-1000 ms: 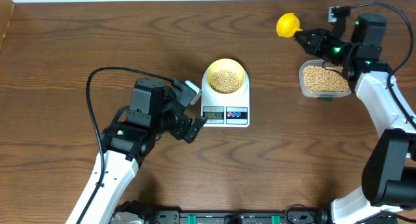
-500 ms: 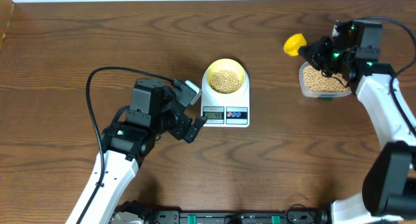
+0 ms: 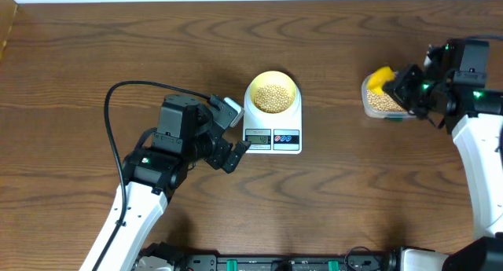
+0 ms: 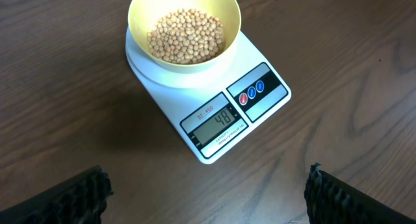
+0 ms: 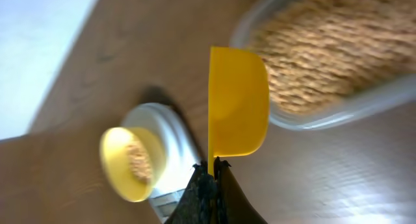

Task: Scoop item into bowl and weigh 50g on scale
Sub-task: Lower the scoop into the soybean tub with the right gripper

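The pale yellow-green bowl (image 3: 273,93) holds tan beans (image 3: 273,97) and sits on the white scale (image 3: 284,137). In the left wrist view the bowl (image 4: 184,30) and scale (image 4: 221,120) fill the top; the display reads 48. My left gripper (image 3: 233,136) is open and empty, left of the scale's front; its fingertips (image 4: 81,195) sit at the bottom corners. My right gripper (image 3: 402,87) is shut on the yellow scoop (image 3: 381,78) handle, holding it over the clear container (image 3: 383,103) of beans. The scoop (image 5: 237,102) hangs on edge over the container (image 5: 328,62).
The left arm's black cable (image 3: 118,106) loops over the table to the left. The table's back edge meets a white wall. The right arm (image 3: 479,145) runs along the right side.
My right gripper has swung the scoop from the far side of the container down and right, over the beans. The left arm, bowl and scale have not moved.
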